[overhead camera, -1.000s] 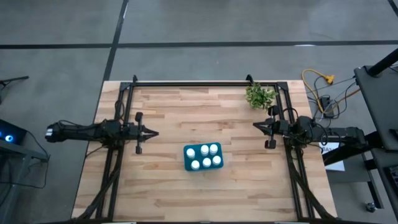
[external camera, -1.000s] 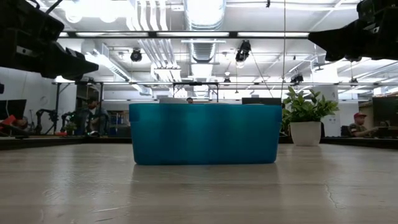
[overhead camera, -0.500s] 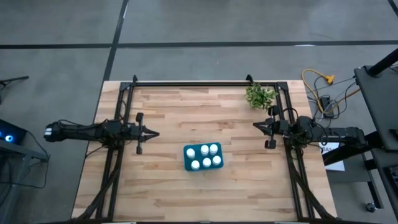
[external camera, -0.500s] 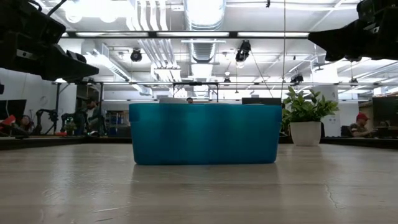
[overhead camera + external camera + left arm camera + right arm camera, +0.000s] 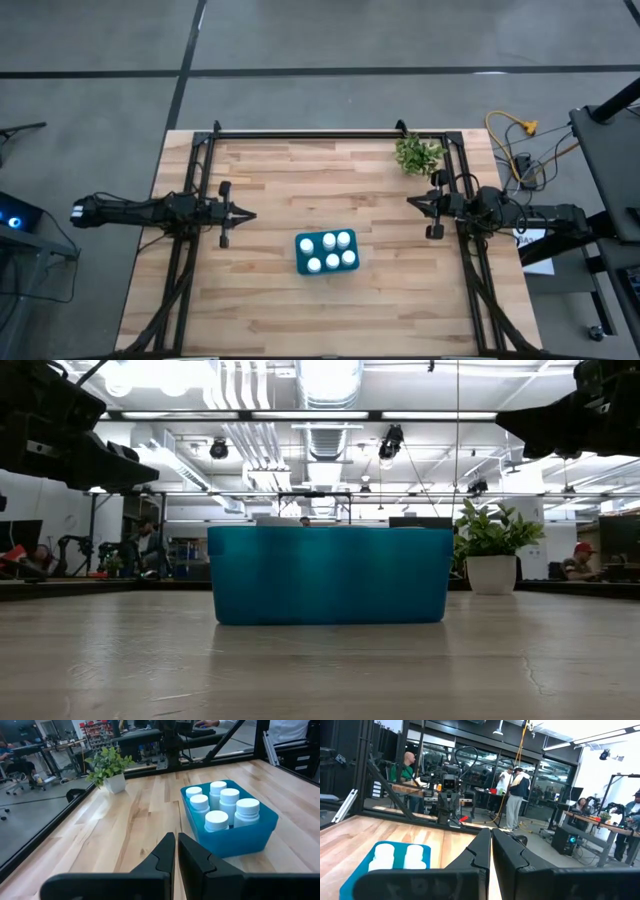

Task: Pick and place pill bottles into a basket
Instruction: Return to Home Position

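Left pincer (image 5: 247,214) is clenched, fingers pressed together on nothing, hanging over the left side of the counter (image 5: 300,170). Right pincer (image 5: 411,203) is the same, closed up and empty over the right side, near the small plant (image 5: 418,153). Between them, well apart from both, sits the teal basket (image 5: 299,256), with all six pill bottles (image 5: 328,241) standing upright inside, white caps up.

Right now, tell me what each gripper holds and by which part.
Nothing is held. The left gripper and right gripper are both shut and empty; all six pill bottles stand in the basket.
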